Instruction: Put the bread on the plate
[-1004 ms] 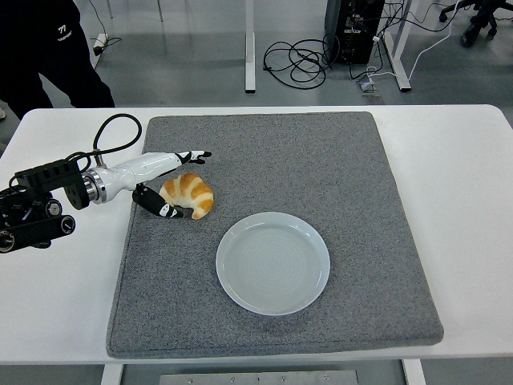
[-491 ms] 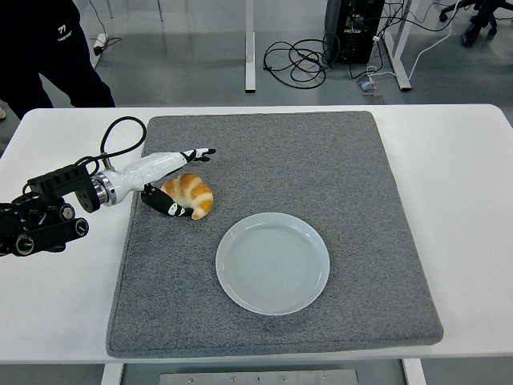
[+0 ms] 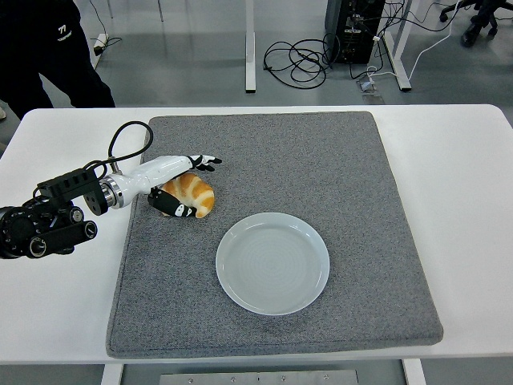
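So the left hand (image 3: pixel 178 186) is right on the bread (image 3: pixel 191 193), which is a golden croissant sitting on the grey mat (image 3: pixel 337 160). The white fingers (image 3: pixel 200 163) run out past the far side of the croissant, fairly straight, while the dark-tipped thumb (image 3: pixel 175 208) hooks around the near side. It's cupping the bread between them, touching on both sides, but the fingers look loose rather than clamped down, and the croissant sits flat on the mat, not lifted. From this angle it's hard to say how firm the contact really is.

The black forearm (image 3: pixel 48 220) trails back from the hand toward the left edge, lying over the white bench (image 3: pixel 56 305), with a black cable (image 3: pixel 120 140) looping up just behind the wrist.

The plate (image 3: pixel 272 262) is a pale round one, off to the hand's fingertip side and nearer the front edge of the bench. It's close to the bread but not touching it, with a strip of bare mat between them. Nothing is on it.

The right arm doesn't show up anywhere. Beyond the hand, at the far left corner, a person in dark clothing (image 3: pixel 44 52) stands behind the bench, and further back on the floor there's a tangle of cables (image 3: pixel 296 60).
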You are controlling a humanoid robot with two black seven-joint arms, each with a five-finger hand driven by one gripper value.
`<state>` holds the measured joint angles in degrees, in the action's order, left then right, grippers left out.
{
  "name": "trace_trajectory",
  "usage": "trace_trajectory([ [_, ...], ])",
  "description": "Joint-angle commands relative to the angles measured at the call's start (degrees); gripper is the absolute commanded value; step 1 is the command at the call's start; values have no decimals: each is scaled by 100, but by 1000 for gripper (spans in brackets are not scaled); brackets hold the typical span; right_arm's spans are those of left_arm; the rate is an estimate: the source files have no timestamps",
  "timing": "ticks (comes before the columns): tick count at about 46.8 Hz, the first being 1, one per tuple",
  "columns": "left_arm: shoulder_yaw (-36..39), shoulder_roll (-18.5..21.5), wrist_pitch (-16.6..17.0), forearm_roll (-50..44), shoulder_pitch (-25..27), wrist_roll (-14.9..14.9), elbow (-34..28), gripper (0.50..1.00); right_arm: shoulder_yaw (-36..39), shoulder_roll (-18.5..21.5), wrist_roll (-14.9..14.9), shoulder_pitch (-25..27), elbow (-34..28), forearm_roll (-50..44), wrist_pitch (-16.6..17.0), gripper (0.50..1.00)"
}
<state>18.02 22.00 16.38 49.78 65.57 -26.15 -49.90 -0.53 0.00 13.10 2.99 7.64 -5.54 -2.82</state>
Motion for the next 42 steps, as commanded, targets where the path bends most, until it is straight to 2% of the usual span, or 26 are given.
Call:
trace_trajectory([
  [1,8,6,-3,-4,-9,-4,-2,793,0,0,0,0,1,0,-8,1000],
  [4,8,6,-3,-4,-9,-4,-2,766,0,0,0,0,1,0,-8,1000],
  [11,8,6,-21,5,-1,-30,-2,649,0,0,0,0,1,0,-8,1000],
  [15,8,15,-38,5,26,-65,-11,601,0,0,0,0,1,0,-8,1000],
  [19,8,24,-47,5,61,-74,-11,500,0,0,0,0,1,0,-8,1000],
  [30,8,68,-47,-92,263,-144,-11,500,0,0,0,-9,18,0,-8,1000],
  [42,17,85,-73,-92,263,-109,-11,500,0,0,0,-9,18,0,-8,1000],
])
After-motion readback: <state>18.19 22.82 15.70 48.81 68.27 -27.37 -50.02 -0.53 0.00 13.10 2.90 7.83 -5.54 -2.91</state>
